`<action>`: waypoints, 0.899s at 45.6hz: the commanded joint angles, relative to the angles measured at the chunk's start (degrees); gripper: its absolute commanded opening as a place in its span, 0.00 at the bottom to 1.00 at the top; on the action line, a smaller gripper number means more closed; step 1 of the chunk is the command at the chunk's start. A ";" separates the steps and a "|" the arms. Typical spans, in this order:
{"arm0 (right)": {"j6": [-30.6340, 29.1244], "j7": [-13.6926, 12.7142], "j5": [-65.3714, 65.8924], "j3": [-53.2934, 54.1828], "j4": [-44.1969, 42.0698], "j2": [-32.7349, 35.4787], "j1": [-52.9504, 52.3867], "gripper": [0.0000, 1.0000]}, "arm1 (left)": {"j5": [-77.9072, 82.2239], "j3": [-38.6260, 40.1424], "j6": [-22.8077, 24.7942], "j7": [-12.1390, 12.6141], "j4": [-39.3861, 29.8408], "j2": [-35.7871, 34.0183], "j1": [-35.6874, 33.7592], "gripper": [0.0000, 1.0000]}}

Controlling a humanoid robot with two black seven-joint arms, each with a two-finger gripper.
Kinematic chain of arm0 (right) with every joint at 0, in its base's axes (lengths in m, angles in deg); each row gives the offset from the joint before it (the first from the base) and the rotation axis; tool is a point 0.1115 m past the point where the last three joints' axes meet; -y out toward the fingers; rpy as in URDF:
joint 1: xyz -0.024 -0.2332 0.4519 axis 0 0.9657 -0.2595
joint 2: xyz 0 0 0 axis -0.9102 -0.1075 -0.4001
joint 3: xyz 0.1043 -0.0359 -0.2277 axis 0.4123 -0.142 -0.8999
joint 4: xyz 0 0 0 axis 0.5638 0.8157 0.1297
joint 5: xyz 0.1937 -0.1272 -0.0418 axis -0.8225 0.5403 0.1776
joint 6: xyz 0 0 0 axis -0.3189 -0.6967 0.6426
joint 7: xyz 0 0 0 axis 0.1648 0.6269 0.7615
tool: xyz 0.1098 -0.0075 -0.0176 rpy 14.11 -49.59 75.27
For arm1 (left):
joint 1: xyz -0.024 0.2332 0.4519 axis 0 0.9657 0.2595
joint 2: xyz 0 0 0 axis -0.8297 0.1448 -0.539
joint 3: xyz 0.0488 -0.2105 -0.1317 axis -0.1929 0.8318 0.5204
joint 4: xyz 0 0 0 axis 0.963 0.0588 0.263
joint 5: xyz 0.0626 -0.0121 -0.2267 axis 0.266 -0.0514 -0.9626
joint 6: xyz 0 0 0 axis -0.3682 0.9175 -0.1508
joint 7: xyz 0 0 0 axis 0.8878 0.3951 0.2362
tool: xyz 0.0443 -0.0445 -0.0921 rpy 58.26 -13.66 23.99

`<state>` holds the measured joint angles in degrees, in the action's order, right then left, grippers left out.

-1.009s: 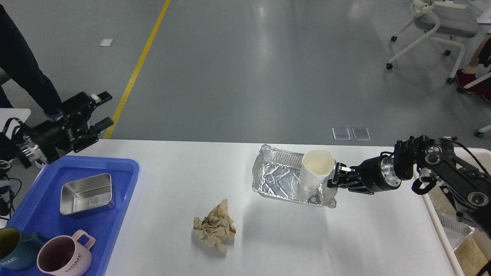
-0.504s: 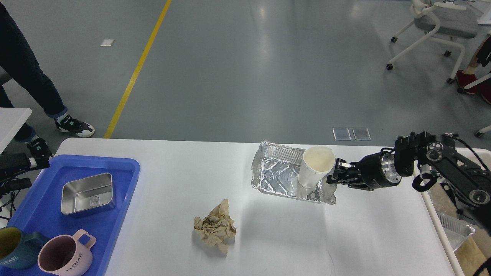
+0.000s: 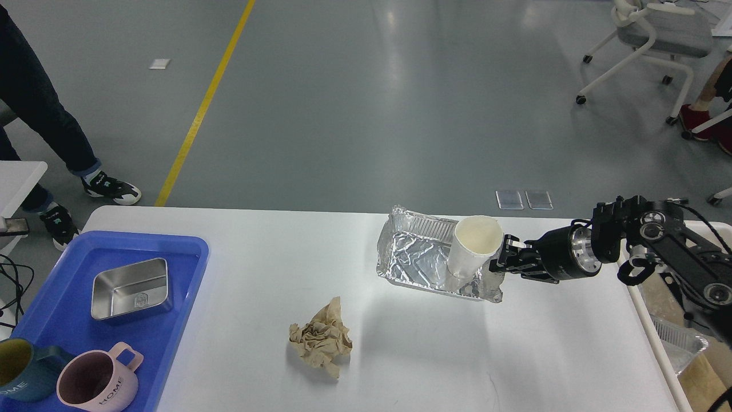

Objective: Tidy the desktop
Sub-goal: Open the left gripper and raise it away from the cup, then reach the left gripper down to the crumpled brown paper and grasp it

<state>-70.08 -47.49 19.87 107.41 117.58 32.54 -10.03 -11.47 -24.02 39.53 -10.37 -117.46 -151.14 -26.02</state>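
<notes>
Where desktop (image 3: 400,355) meets right gripper (image 3: 498,264): fingers at foil tray (image 3: 414,257) rim, grip unclear; paper cup (image 3: 473,249) inside tray.

One white desktop (image 3: 400,343) fills the lower frame. On it I count one blue tray (image 3: 51,320) at lower left, carrying one steel container (image 3: 130,289) and two mugs, one pink (image 3: 97,383), one dark teal (image 3: 20,369). One crumpled brown paper ball (image 3: 321,342) lies at lower centre. One foil tray (image 3: 426,260) at centre right holds one white paper cup (image 3: 473,249). One of my arms shows, at right, with one gripper (image 3: 502,263).
</notes>
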 commanded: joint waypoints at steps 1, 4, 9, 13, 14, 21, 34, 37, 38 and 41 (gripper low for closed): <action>-0.49 -0.09 -0.09 -0.23 0.47 -0.03 0.22 0.00 | 0.07 0.18 0.06 1.02 -0.01 2.69 -0.43 0.97; -0.84 0.00 -0.09 -0.41 1.69 0.06 0.40 0.00 | 0.07 0.18 -0.73 1.19 0.08 6.03 -1.66 0.97; -1.02 0.00 -0.09 -0.76 3.54 -0.11 0.84 0.00 | 0.25 0.09 -2.22 1.37 0.26 11.65 -3.25 0.97; -1.20 0.00 -0.09 -0.85 3.72 -0.20 0.84 0.00 | 0.42 -0.08 -5.56 1.37 0.69 17.10 -3.25 0.97; -1.20 0.00 -0.09 -0.85 3.81 -0.29 0.84 0.00 | 0.51 -0.17 -6.43 1.28 1.04 18.50 -3.25 0.97; -1.28 0.00 -0.09 -0.85 3.98 -0.12 0.66 0.00 | 5.87 -0.26 -11.62 1.19 4.12 26.59 -3.16 0.97; -1.28 -0.09 0.00 -1.29 3.89 -0.03 0.75 0.00 | 6.84 -0.79 -7.25 8.74 18.89 47.07 -2.98 0.98; -1.28 -0.09 0.00 -1.29 3.89 -0.03 0.84 0.00 | 5.88 -0.53 -2.07 12.34 19.94 49.27 -3.42 0.99; -1.28 -0.09 0.00 -1.29 3.89 -0.03 0.84 0.00 | 5.70 -0.18 -0.40 13.66 20.12 50.15 -3.42 0.99; -1.28 -0.09 0.09 -1.29 3.81 -0.03 0.84 0.00 | 4.91 0.18 2.86 17.53 20.56 53.22 -3.69 0.99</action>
<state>-71.37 -47.53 19.87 106.14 121.49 32.56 -9.20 -5.25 -24.61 35.93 0.93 -98.13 -102.72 -29.24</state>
